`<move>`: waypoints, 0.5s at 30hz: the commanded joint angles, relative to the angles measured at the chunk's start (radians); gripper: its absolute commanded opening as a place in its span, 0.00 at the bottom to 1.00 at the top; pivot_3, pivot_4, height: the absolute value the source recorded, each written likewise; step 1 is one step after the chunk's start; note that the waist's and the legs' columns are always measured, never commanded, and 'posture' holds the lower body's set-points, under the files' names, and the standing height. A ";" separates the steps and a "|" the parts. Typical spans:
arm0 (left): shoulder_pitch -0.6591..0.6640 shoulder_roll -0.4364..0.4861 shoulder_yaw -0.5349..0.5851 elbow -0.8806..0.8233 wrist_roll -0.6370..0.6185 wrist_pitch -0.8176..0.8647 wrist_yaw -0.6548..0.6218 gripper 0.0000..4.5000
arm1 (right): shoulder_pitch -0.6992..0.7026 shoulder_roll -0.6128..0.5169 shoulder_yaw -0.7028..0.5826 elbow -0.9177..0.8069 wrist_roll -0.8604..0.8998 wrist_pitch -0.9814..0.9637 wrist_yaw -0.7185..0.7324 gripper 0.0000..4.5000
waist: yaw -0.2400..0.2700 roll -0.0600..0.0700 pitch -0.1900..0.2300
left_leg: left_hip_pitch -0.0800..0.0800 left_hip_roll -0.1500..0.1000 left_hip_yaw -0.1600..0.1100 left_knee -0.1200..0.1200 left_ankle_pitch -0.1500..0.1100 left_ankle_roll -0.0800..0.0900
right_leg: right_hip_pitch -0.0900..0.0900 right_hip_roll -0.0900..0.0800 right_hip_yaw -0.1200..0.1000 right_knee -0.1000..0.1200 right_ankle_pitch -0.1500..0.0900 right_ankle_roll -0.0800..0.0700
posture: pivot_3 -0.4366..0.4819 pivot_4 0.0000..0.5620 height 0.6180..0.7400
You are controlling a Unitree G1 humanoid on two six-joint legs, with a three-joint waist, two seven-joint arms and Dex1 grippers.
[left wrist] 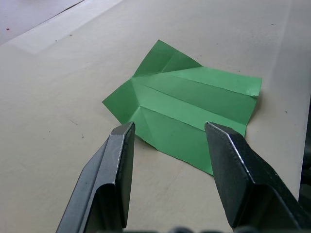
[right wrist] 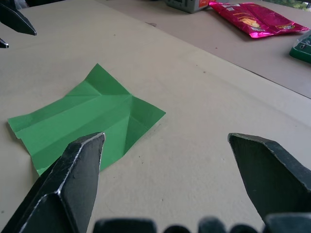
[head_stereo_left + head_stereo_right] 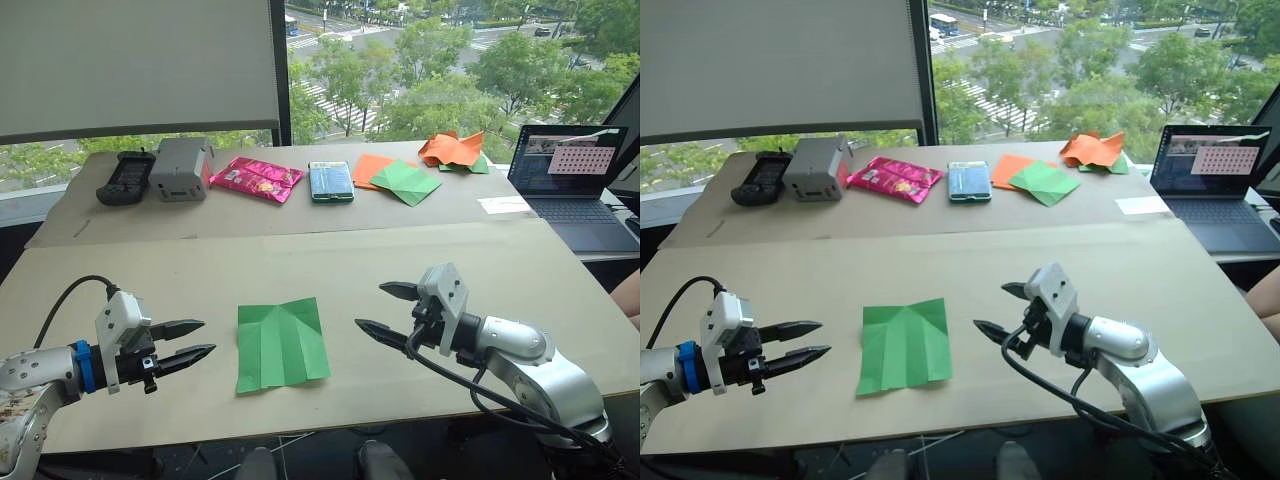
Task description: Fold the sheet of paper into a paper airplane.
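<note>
I saw the sheet of paper [image 3: 281,343] lying creased and nearly flat on the near table [image 3: 330,268], its front edge just short of the table's front edge. My left gripper [image 3: 196,342] hovered just beside its left edge, jaws apart and empty. My right gripper [image 3: 388,310] hung near the right edge, jaws spread wider, also empty. Bare tabletop lay open on all 4 sides of the sheet. The pink packet [image 3: 256,178] and laptop [image 3: 572,177] sat well apart on the far table.
</note>
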 commanded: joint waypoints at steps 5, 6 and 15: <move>-0.033 0.041 -0.007 -0.001 -0.041 0.050 -0.009 0.54 | 0.002 -0.006 0.008 -0.038 0.001 -0.021 -0.007 1.00 | 0.001 0.000 0.000 | 0.000 0.000 0.000 0.000 0.000 0.000 | 0.000 0.000 0.000 0.000 0.000 0.000 | 0.48 0.27 0.88; -0.036 0.042 -0.009 0.001 -0.040 0.050 -0.010 0.54 | 0.002 -0.006 0.009 -0.038 0.001 -0.021 -0.008 1.00 | 0.001 0.000 0.000 | 0.000 0.000 0.000 0.000 0.000 0.000 | 0.000 0.000 0.000 0.000 0.000 0.000 | 0.48 0.27 0.88; -0.078 0.035 -0.131 0.019 0.015 -0.004 -0.052 0.06 | 0.018 -0.005 0.022 -0.051 -0.007 -0.023 -0.029 1.00 | 0.002 0.000 0.000 | 0.000 0.000 0.000 0.000 0.000 0.000 | 0.000 0.000 0.000 0.000 0.000 0.000 | 0.48 0.27 0.88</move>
